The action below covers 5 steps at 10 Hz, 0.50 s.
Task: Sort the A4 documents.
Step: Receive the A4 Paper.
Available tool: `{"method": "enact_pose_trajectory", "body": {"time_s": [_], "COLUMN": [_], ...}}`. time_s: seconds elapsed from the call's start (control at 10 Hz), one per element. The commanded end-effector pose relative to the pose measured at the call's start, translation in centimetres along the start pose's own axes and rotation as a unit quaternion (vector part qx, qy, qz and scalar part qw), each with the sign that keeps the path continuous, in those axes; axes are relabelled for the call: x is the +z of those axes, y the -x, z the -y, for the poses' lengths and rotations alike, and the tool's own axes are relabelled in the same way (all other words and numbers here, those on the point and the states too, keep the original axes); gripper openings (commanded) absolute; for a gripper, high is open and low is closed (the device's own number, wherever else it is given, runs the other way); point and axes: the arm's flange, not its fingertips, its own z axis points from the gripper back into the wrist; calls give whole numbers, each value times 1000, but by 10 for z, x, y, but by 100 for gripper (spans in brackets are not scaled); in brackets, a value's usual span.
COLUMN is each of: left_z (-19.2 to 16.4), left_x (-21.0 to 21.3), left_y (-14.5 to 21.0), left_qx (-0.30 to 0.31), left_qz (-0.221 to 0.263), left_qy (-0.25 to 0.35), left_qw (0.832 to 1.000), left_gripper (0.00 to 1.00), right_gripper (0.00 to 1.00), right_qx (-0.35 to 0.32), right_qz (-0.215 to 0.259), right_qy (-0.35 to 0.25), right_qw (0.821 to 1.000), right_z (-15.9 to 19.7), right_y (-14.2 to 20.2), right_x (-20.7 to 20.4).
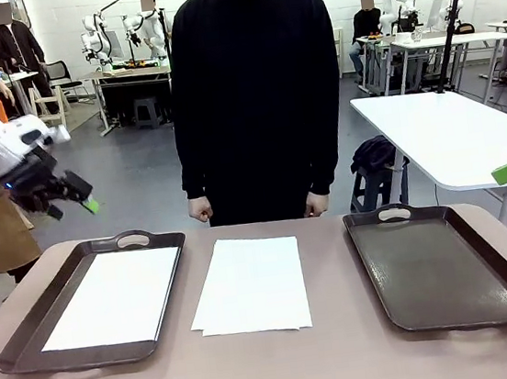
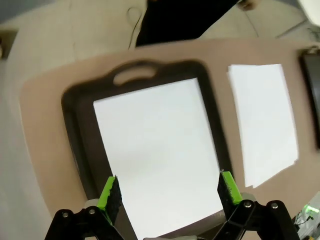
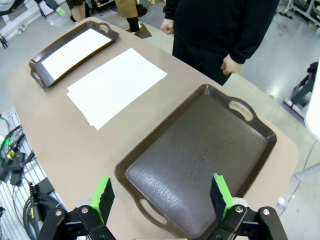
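Front view: A4 documents (image 1: pixel 249 284) between left tray (image 1: pixel 31 323), right tray (image 1: pixel 439 268)

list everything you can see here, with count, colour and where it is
table: 1, beige, under everything
left tray: 1, dark brown, table's left side
right tray: 1, dark brown, table's right side, nothing in it
paper in left tray: at least 1 sheet, white, lying flat
paper pile: several sheets, white, on table between trays
person: 1, black top, standing at far edge
left gripper: 1, black with green pads, open, pointed at left tray
right gripper: 1, same colours, open, pointed at right tray
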Motion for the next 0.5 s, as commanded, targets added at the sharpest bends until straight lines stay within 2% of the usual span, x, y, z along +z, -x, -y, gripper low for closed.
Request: {"method": "enact_pose_trajectory", "body": {"time_s": [0.0, 0.2, 0.4], "left_z": [-5, 11, 33], "left_x": [24, 48, 82], "left_y": [33, 50, 59], "left_qx": [-72, -164, -235], "left_qz": [38, 42, 114], "left_qy": [72, 73, 66], "left_qw": [994, 983, 963], "left_gripper": [100, 100, 100], "right_gripper": [100, 100, 100], "right_qx": [0, 0, 0], "right_qz": [1, 1, 1], "right_qy": [-4, -4, -4], "right_qw": [1000, 1000, 1000], "right_z": [0, 0, 0], "right_y": [0, 0, 0], "right_x": [-2, -2, -2]}}
